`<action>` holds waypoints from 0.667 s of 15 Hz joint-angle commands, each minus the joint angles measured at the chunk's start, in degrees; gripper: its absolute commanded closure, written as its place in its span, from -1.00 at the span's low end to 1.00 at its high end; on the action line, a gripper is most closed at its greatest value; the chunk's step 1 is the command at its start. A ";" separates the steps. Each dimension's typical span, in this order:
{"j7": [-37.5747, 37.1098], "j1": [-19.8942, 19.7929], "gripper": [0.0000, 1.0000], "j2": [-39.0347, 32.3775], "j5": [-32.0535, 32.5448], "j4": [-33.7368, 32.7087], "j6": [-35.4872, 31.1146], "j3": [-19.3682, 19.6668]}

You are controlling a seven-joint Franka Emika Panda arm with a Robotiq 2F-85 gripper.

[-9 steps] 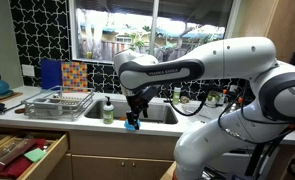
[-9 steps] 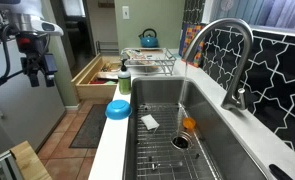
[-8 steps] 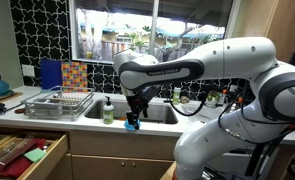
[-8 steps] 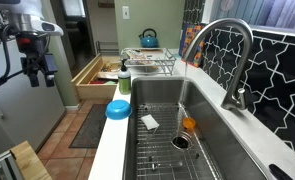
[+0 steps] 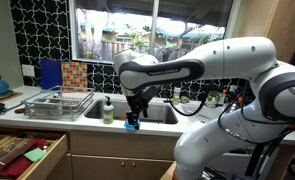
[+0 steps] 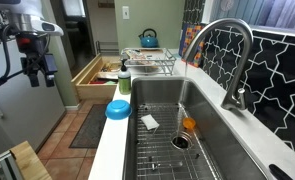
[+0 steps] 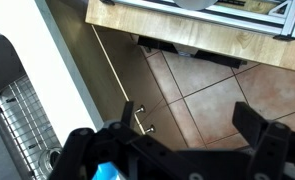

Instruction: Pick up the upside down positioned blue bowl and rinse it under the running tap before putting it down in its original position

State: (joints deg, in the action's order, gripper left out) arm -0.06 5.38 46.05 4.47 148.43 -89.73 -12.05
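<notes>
While the gripper [image 6: 37, 72] hangs at the left, off the bench [image 6: 105, 150], we see its jaws spread wide apart. Right of it the blue bowl [image 6: 118, 110] rests on the bench beside the sink [image 6: 152, 95], the tap [image 6: 232, 60] farther right.

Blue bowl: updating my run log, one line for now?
gripper open, empty | blue bowl on counter by sink | phase: pre-grasp
</notes>
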 commanded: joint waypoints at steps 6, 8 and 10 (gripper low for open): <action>-2.22 -0.24 -1.00 -2.31 15.82 4.16 -7.27 -1.21; -2.80 -0.41 -1.00 -3.41 22.84 7.45 -11.44 -1.18; -4.57 -1.29 -1.00 -5.21 30.33 10.78 -15.77 -1.26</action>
State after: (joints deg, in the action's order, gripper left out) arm -1.72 5.09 43.14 25.97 154.62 -99.95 -12.70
